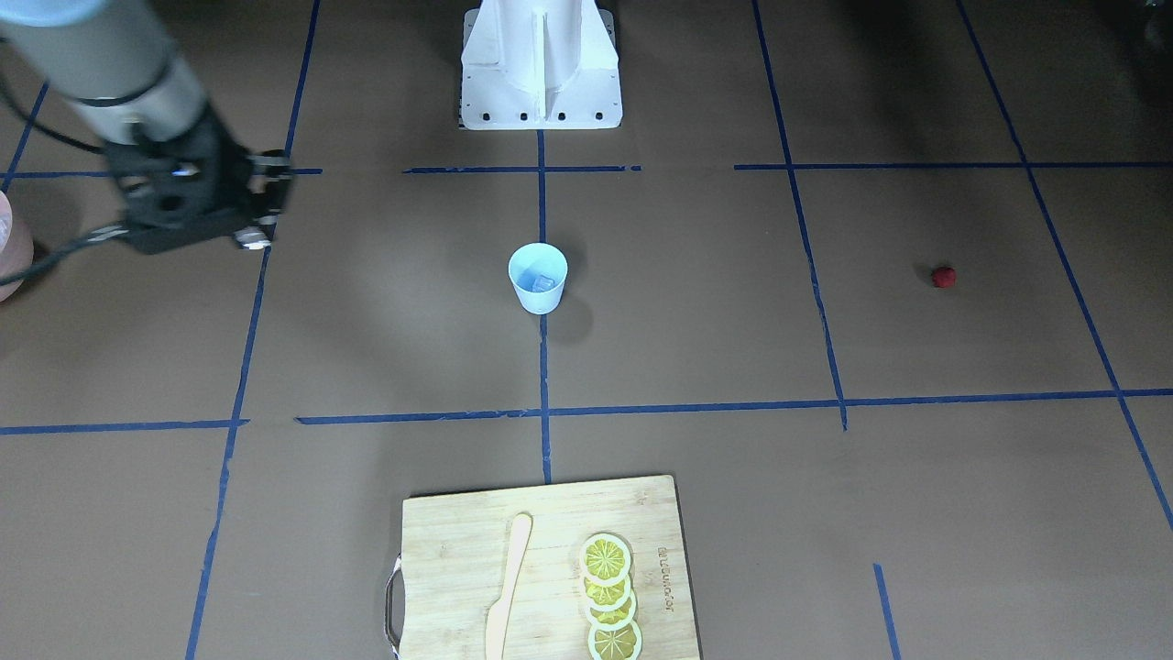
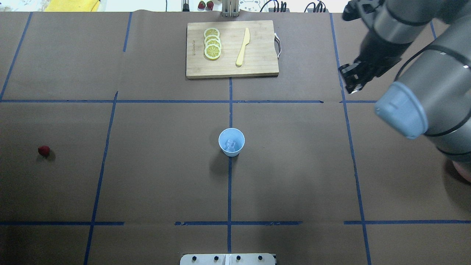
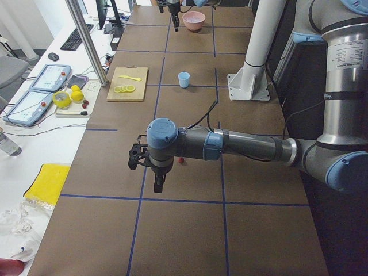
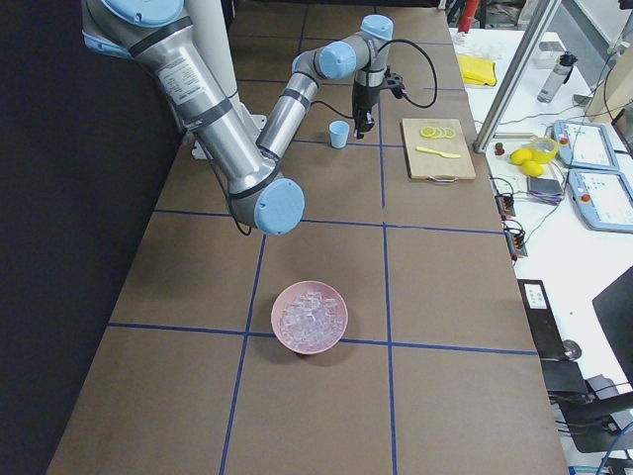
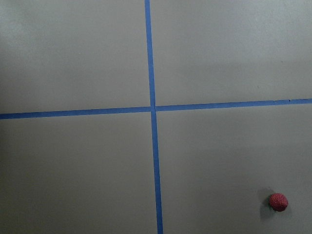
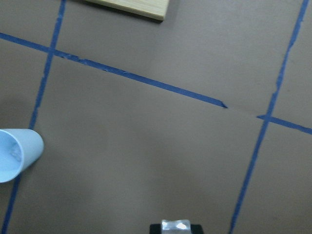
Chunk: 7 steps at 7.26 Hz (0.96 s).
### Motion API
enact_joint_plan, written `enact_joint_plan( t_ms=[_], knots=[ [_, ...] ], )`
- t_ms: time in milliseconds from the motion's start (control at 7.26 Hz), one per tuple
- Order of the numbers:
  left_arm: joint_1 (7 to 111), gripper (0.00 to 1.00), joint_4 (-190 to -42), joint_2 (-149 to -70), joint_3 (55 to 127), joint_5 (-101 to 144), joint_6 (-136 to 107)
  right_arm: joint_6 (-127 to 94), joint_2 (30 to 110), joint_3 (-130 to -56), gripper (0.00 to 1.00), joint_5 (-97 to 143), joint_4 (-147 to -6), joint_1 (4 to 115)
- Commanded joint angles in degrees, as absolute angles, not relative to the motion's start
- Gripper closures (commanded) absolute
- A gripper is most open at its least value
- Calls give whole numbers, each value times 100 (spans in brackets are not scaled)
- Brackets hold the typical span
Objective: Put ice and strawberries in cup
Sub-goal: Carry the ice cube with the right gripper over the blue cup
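right gripper (image 2: 352, 84), nearly closed, pinching ice (image 6: 176, 224)

The brown tabletop (image 2: 147, 176) is marked into squares by blue tape lines (image 2: 229, 191). A light-blue cup (image 2: 231, 142) stands upright at its middle, right on the centre line. A small red strawberry (image 2: 43, 150) lies alone, well off toward the robot's left end. A wooden cutting board (image 2: 257, 66) sits at the operators' edge. A pink bowl (image 4: 309, 347) rests on a tape line at the right end.
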State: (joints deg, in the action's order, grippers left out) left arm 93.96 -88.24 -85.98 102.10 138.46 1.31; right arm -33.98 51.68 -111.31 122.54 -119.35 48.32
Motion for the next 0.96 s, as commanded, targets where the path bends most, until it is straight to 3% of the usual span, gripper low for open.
enact_joint_plan(
  t_ms=[0,276,827],
  knots=[
    [9396,0,-8824,-8596,10187,13843,132,-4689,4459,-10340,100,11711,-11192,3897],
    [9387,0,-8833,-8604,10134,13843,132,-5402,4001,-9653,100,11330,-10654,3360],
    [9396,0,-8850,-8596,10125,13843,149,-5915,3876,-9036,100,10899,-10011,2919]
  ],
)
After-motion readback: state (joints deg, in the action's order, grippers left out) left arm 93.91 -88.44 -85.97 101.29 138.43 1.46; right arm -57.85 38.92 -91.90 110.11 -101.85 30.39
